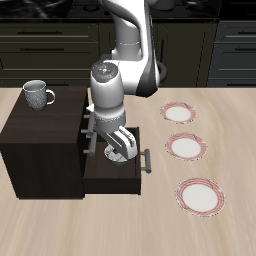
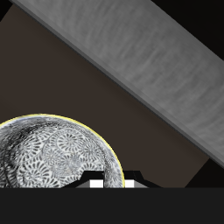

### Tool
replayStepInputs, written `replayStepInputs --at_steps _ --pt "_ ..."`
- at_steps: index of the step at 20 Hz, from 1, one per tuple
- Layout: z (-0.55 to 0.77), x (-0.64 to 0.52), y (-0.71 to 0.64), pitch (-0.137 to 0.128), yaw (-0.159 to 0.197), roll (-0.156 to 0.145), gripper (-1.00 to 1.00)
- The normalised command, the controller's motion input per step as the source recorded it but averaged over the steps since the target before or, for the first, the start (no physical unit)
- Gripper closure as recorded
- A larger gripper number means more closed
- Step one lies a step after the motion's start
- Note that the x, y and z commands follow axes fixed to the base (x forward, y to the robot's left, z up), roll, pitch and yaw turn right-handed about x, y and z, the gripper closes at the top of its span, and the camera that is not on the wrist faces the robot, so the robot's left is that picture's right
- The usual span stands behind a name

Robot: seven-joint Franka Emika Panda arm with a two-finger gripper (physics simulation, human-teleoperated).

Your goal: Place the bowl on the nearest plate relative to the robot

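1. Three round flat white plates with red-pink striped rims lying in a row on the pale wooden desk (image 1: pixel 60 225), beside the dark brown cabinet (image 1: pixel 40 140): one farthest back (image 1: pixel 181 113), one in the middle (image 1: pixel 186 147), one nearest the front edge (image 1: pixel 202 196).
2. Reaching down into the cabinet's pulled-out drawer (image 1: pixel 112 178) with the white-and-grey two-finger pincer (image 1: pixel 124 155).
3. Sitting inside that drawer: the small round white-grey bowl with a dark speckled pattern (image 2: pixel 54 156), lying directly below and slightly to one side of the pincer in the wrist view, rim just touching or nearly touching a fingertip (image 2: pixel 92 183).
4. Not possible to tell whether the fingers are apart or clamped on the rim; only their tips showing at the frame edge.
5. Judging the bowl round, with no long axis, so any rim grip serving equally.
6. Judging the target to be the plate farthest back, closest to the robot's base, lying away from the drawer across open desk.
7. Needing a lift clear of the drawer wall before carrying sideways and backward.
8. Standing untouched on the cabinet top: a grey-white handled mug (image 1: pixel 38 94).
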Motion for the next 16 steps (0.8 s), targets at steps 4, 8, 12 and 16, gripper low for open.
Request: replayStepInputs --at_steps 4,8,12,16 --pt "0.16 0.03 0.13 -0.029 0.011 0.045 1.0" --pt "0.51 -0.1 0.33 -0.093 0.04 0.085 1.0" --pt "0.66 -0.13 0.21 -0.116 0.042 0.056 1.0" --pt "0.49 -0.13 0.1 -0.06 0.046 0.028 1.0"
